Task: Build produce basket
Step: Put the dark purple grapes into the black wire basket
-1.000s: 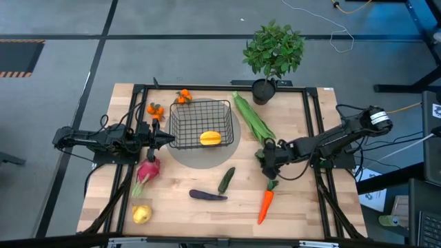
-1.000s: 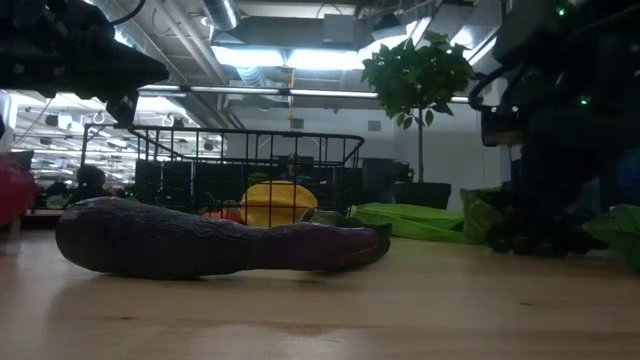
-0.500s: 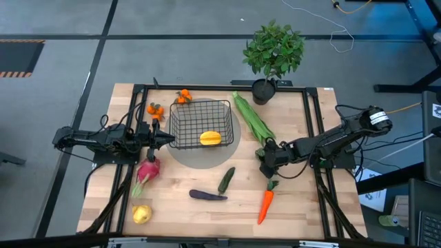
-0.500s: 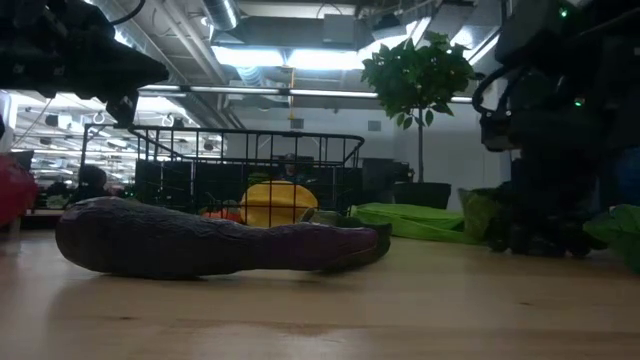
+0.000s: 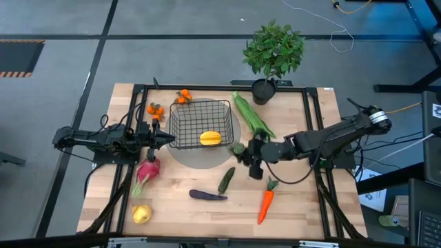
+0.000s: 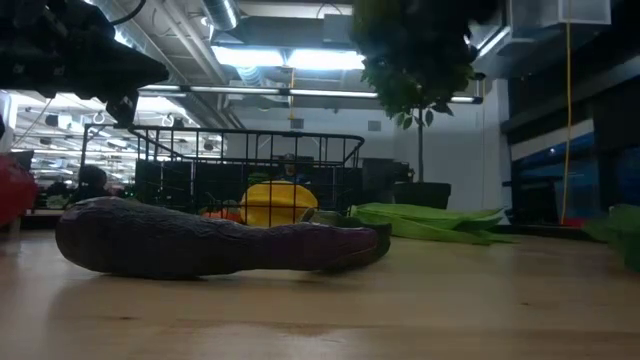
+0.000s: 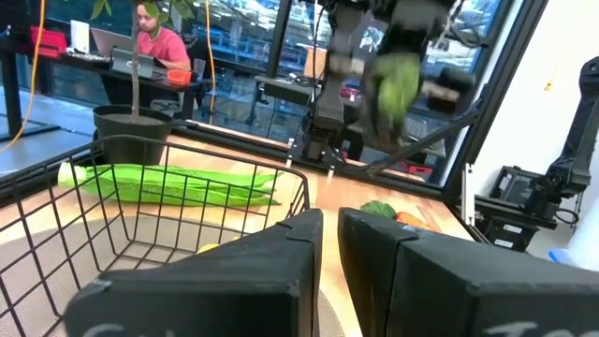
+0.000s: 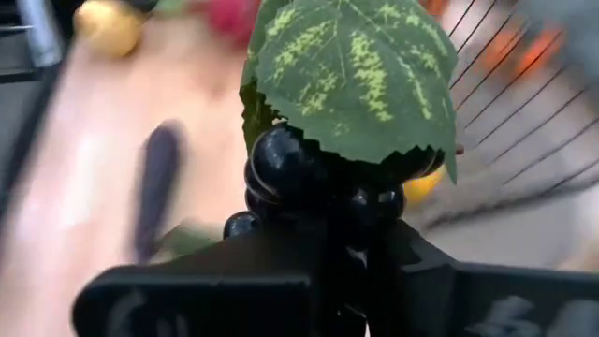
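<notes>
Dark grapes [image 8: 318,192] with a green leaf [image 8: 351,75], clamped in the right gripper [image 5: 249,160] and lifted above the table [image 5: 303,213], just off the near right corner of the basket [image 5: 200,124]. Basket standing on a grey round mat [image 5: 207,160] toward the back of the table, one yellow fruit [image 5: 210,138] inside. Long green pods [image 5: 251,118] lying just beside the basket's right side, directly behind the raised grapes. Potted plant [image 5: 273,52] at the back edge beyond the pods. Cucumber [image 5: 226,180] and eggplant [image 5: 207,195] on the wood in front of the basket, near the gripper but apart from it. Carrot [image 5: 266,201] further toward the front right. Small oranges [image 5: 156,109] and a second cluster [image 5: 183,96] at the basket's back left corner. Dragon fruit [image 5: 147,170] and a yellow round fruit [image 5: 142,214] along the left front. Left gripper [image 5: 167,138], fingers together and empty, parked against the basket's left wall.
</notes>
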